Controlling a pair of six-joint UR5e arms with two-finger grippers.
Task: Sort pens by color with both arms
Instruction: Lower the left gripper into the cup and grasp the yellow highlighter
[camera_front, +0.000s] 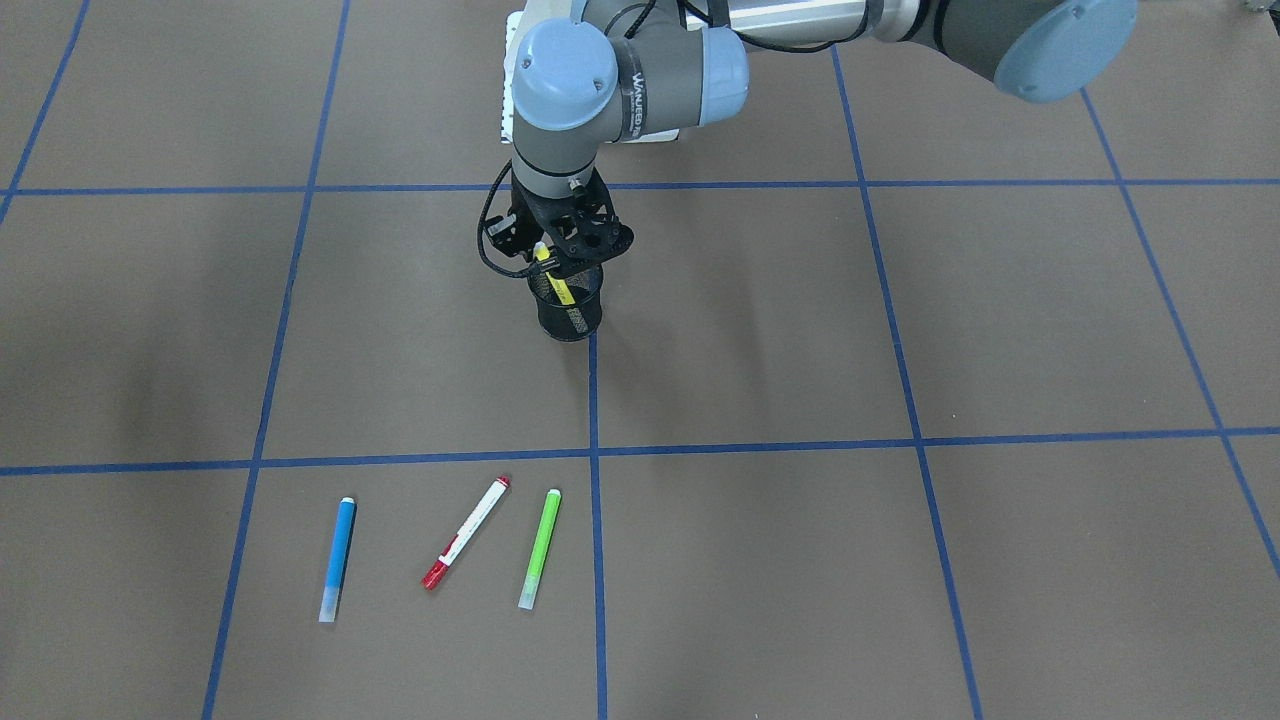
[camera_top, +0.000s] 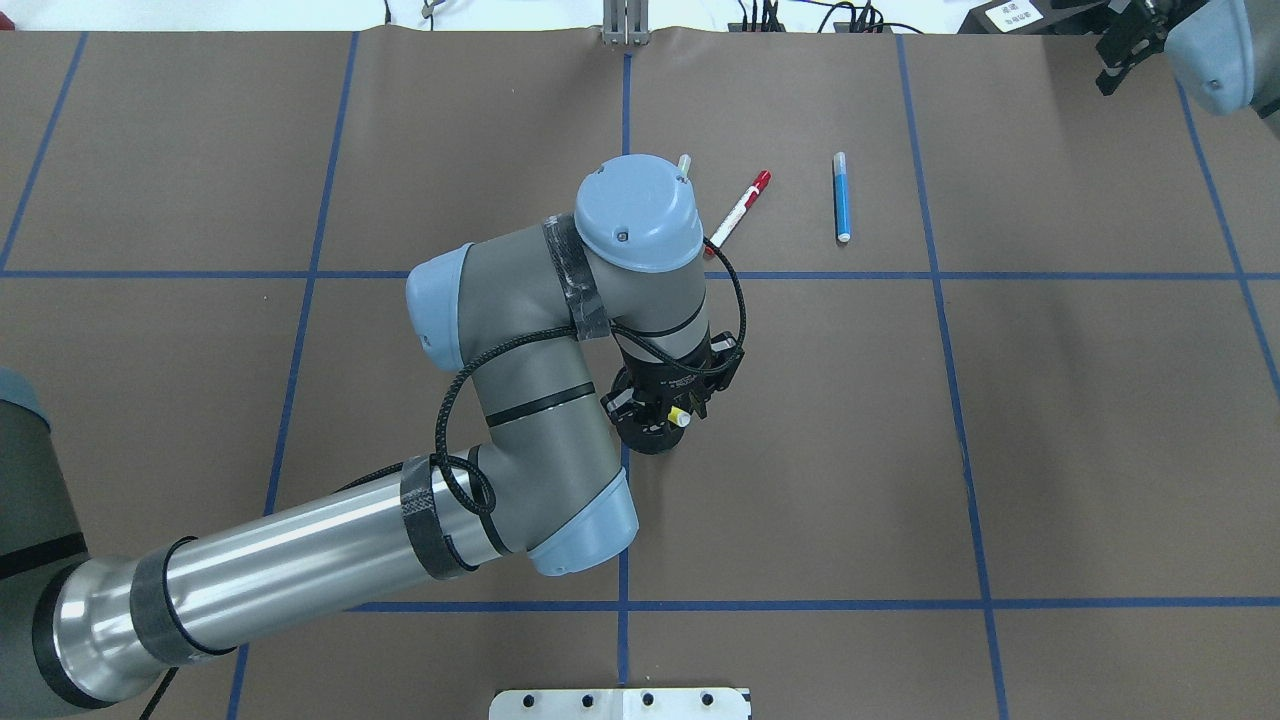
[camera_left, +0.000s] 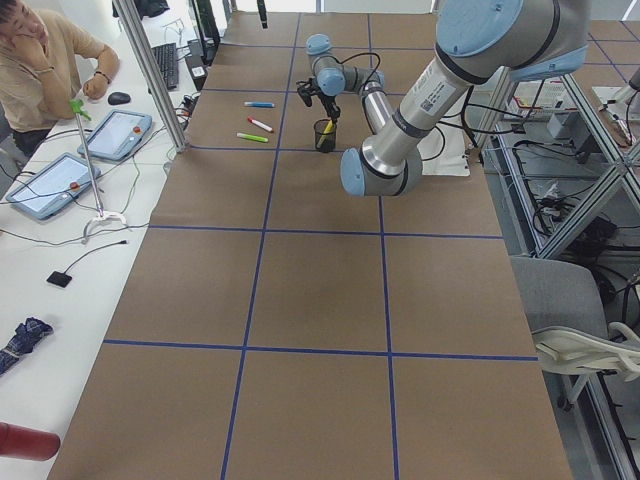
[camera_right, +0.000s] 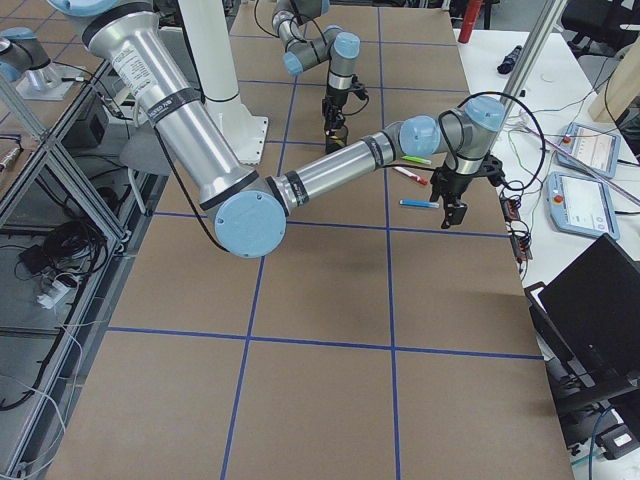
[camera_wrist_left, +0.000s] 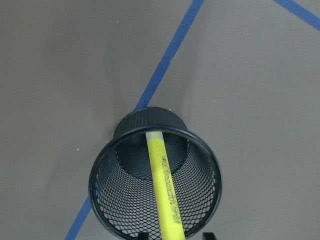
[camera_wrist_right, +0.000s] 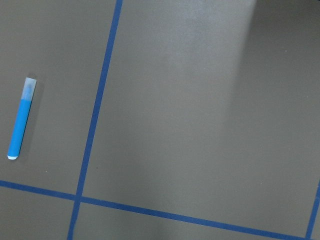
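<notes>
A yellow pen (camera_wrist_left: 165, 195) stands tilted inside the black mesh cup (camera_wrist_left: 120, 200) near the table's middle, its pale end on the cup's floor. My left gripper (camera_front: 562, 262) hangs right over the cup, open, with a fingertip on each side of the pen's top and a small gap to each. On the far side of the table lie a blue pen (camera_front: 338, 558), a white pen with red caps (camera_front: 466, 533) and a green pen (camera_front: 540, 548), side by side. My right gripper (camera_top: 1118, 60) hovers at the table's far right edge beyond the blue pen (camera_wrist_right: 21, 120); its jaws are wide open.
Blue tape lines divide the brown table cover into squares. The white mounting base (camera_top: 620, 703) sits at the near edge. A side table with tablets (camera_left: 50, 185) and a seated person (camera_left: 40, 60) runs along the far side.
</notes>
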